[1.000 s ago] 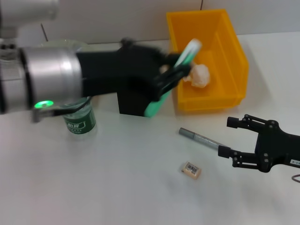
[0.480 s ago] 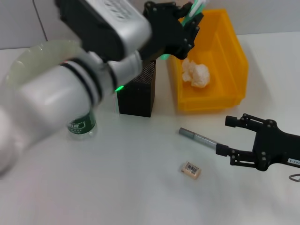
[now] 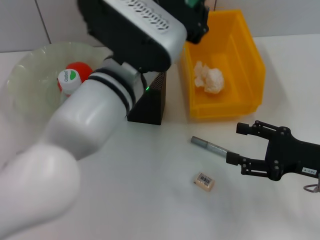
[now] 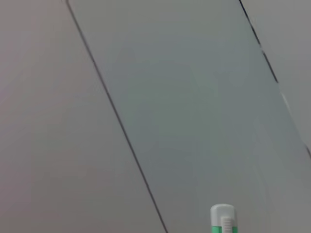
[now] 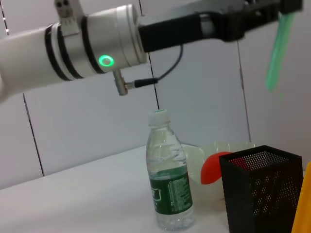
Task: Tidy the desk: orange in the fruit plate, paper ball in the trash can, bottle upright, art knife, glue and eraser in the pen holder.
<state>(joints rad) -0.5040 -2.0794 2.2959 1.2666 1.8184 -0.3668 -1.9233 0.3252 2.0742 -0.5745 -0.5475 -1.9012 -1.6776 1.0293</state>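
Head view: the orange sits in the fruit plate at far left, the paper ball lies in the trash can at far right, and the right wrist view shows the bottle standing upright near the plate. Those three jobs look done. What seems to be in hand now is a green-handled tool, likely the art knife: the left gripper is clamped on it, held high above the pen holder, which stands between plate and bin. It is not yet in the cup, and the blade hangs down toward the opening, so I judge a drop-in comes next. Still left on the desk: a grey stick, perhaps the glue, lying near the middle, and the eraser just nearer than it. The right gripper hovers above the desk at near right, fingers spread apart, empty, its tips just beside the stick's end.
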